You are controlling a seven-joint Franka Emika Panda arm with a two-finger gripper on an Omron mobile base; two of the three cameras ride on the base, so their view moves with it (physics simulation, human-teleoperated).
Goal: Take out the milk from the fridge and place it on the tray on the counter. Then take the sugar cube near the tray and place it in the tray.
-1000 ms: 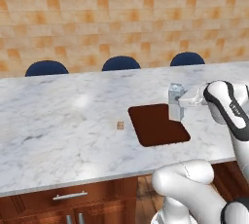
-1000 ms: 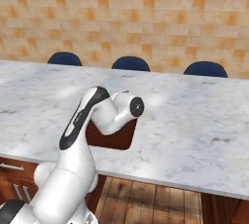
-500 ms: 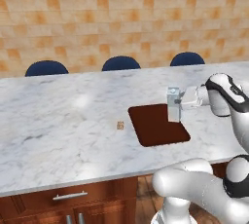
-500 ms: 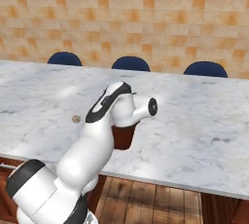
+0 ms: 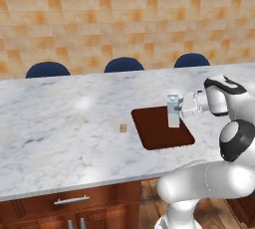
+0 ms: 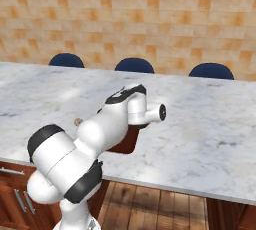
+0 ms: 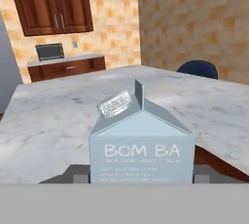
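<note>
Over the tray [image 5: 158, 133], milk [image 5: 173, 110] upright in closed jaws, sugar cube [image 5: 123, 128] outside tray

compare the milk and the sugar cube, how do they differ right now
The milk is a pale grey-blue carton with a gabled top; the sugar cube is a tiny tan speck, far smaller. The milk is held by the gripper over the tray; the sugar cube lies free. The milk is at the tray, while the sugar cube sits on the bare counter beside the tray's left edge. Both are boxy in shape.
</note>
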